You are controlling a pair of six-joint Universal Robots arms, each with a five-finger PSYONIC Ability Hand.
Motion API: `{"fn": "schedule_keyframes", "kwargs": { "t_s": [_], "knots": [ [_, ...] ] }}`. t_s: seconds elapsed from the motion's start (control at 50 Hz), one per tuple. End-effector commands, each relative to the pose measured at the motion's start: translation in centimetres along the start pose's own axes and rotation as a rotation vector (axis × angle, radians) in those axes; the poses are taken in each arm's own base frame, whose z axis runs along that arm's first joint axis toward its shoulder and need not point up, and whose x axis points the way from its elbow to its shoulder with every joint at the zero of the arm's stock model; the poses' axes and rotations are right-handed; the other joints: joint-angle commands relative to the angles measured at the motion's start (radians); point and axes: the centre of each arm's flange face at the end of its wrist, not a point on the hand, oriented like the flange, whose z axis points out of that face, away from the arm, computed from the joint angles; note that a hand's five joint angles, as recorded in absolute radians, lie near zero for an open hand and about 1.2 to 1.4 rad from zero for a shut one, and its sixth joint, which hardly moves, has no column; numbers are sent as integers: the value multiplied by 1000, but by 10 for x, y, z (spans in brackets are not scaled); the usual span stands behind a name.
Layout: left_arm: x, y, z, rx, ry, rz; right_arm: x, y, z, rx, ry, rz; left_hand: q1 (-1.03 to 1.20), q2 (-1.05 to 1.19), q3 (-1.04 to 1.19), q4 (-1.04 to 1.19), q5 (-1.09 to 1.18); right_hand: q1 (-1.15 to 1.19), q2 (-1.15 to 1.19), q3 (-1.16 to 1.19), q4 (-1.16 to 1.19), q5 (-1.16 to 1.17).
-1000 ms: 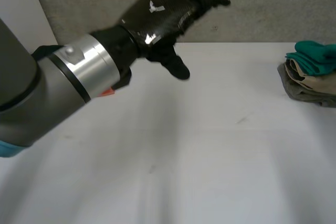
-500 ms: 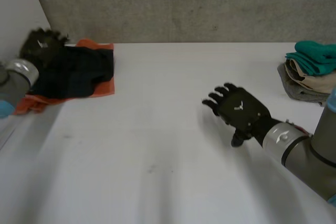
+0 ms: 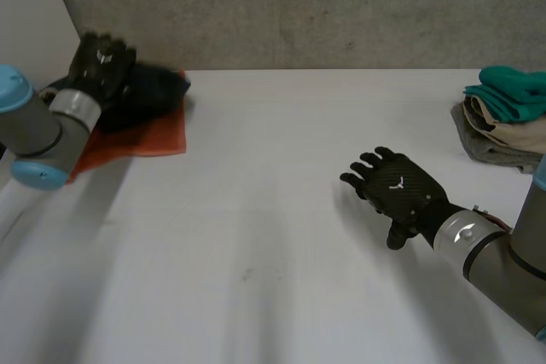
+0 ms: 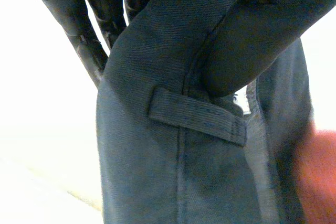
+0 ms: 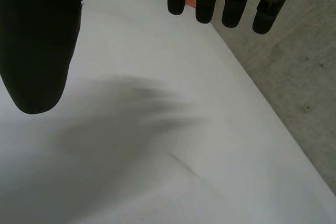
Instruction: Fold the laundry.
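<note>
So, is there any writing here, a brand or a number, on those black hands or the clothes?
No words or numbers can be read.
The right hand: a small white mark on its back, a sign, no letters.
The left hand: a like mark, too blurred to read.
The dark garment: part of a white label inside, its dark print not readable.
The folded pile: no label or print shows.

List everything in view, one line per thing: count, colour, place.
orange cloth: one, orange, far left of the table
dark garment: one, dark, with a belt loop, held up over the orange cloth
folded stack: one, teal over beige over grey, at the table's right edge
table: one, white
wall: one, grey, behind the table
left hand: one, black, fingers and thumb pinching the dark garment
right hand: one, black, open, over the table right of its middle
</note>
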Motion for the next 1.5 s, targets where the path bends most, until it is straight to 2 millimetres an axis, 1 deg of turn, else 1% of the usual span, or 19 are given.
{"fn": "schedule_keyframes", "kwargs": {
  "t_s": [0.02,0.1,0.14,0.2,0.26,0.28,0.34,0.36,0.4,0.48,0.5,0.6,0.74,0.82,0.96,1.12,1.22,1.3,1.5],
  "knots": [
    [44,-127,-35,226,115,-274,14,-3,0,-5,63,33,306,222,229,200,271,-49,-29,-34,-35,-47],
    [82,-170,-64,242,252,-422,35,-8,-5,2,153,116,306,222,229,200,271,-49,-29,-34,-35,-47],
    [121,-184,-81,234,359,-494,45,-10,-7,6,191,177,306,222,229,200,271,-49,-29,-34,-35,-47],
    [176,-188,-101,203,484,-543,55,-8,-8,9,225,239,306,222,229,200,271,-49,-29,-34,-35,-47],
    [211,-180,-113,160,560,-555,63,-6,-9,9,250,268,306,222,229,200,271,-49,-29,-34,-35,-47],
    [229,-174,-122,123,605,-561,70,-3,-10,5,269,281,199,115,122,93,164,-49,-29,-34,-35,-47],
    [248,-171,-137,80,672,-562,78,1,-12,1,294,292,-352,-437,-430,-458,-388,-49,-29,-34,-35,-47],
    [254,-174,-145,75,701,-561,83,3,-13,-4,309,294,-682,-767,-760,-788,-718,-49,-29,-34,-35,-47],
    [255,-177,-150,72,711,-562,88,4,-13,-2,321,292,-915,-1000,-993,-1021,-951,-49,-29,-34,-35,-47],
    [227,-198,-143,122,654,-558,96,4,-13,3,342,289,-915,-1000,-993,-1021,-951,-49,-29,-34,-35,-47],
    [209,-200,-137,127,613,-558,98,3,-13,6,347,285,-914,-999,-992,-1021,-950,-49,-29,-34,-35,-47],
    [161,-186,-127,71,480,-543,100,-1,-12,11,348,274,-906,-990,-983,-1012,-941,-49,-29,-34,-35,-47],
    [139,-172,-151,-88,395,-537,109,-26,-24,16,341,247,-894,-979,-972,-1000,-930,-49,-29,-34,-35,-47],
    [142,-156,-166,-197,378,-522,109,-42,-40,-38,302,212,-891,-976,-969,-997,-927,-49,-29,-34,-35,-47],
    [151,-139,-170,-245,387,-431,103,-34,-43,-174,236,69,-868,-952,-945,-974,-903,-49,-29,-34,-35,-47],
    [149,-103,-140,-252,372,-191,98,-24,-48,-258,243,21,-835,-920,-913,-941,-871,-49,-29,-34,-35,-47],
    [152,-74,-117,-258,387,-72,105,-43,-62,-216,306,10,-786,-870,-863,-892,-821,-49,-29,-34,-35,-47],
    [161,-64,-111,-250,469,-77,102,-51,-69,-199,306,0,-762,-847,-840,-868,-798,-49,-29,-34,-35,-47],
    [167,-58,-101,-209,561,-111,79,-35,-79,-348,170,31,-715,-800,-793,-821,-751,-49,-29,-34,-35,-47]
  ]
}}
